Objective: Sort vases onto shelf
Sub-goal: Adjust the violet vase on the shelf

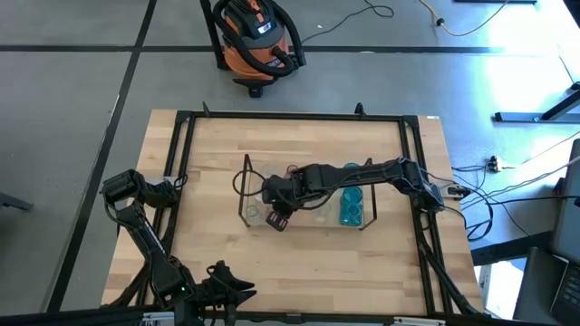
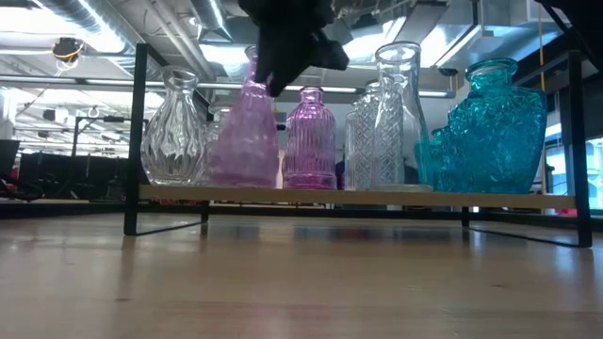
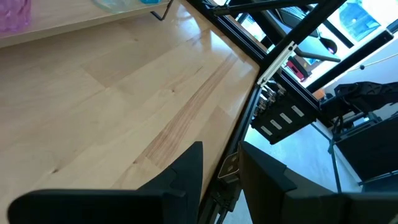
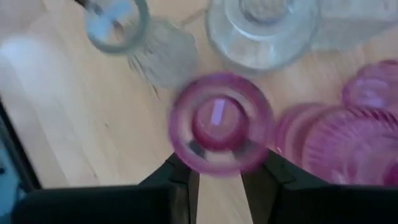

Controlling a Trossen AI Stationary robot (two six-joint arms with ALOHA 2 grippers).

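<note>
My left gripper (image 3: pixel 217 171) waits at the near-left corner of the table (image 1: pixel 208 217), its fingers a little apart with nothing between them, well away from the work.

Moving right, the shelf (image 2: pixel 358 198) sits mid-table with the vases lined along it. In the low view I read a clear ribbed vase (image 2: pixel 176 132) at the left end, then the tall pink vase (image 2: pixel 247 141), a shorter ribbed pink vase (image 2: pixel 310 141), clear cut-glass vases (image 2: pixel 382 127), and teal vases (image 2: pixel 492 132) at the right end.

My right gripper (image 1: pixel 278 217) has reached across to the left part of the shelf and is clamped on the tall pink vase; the wrist view shows the pink rim (image 4: pixel 221 122) seated between my two fingers, base resting on or just above the shelf.

The risk I see is crowding. The pink vase stands just beside the clear ribbed one and the shorter pink one, so any sideways drift as I let go or lift away could knock a neighbour over. Gripping a narrow glass neck, the vase could also pivot and tip if my fingers drag on release.
</note>
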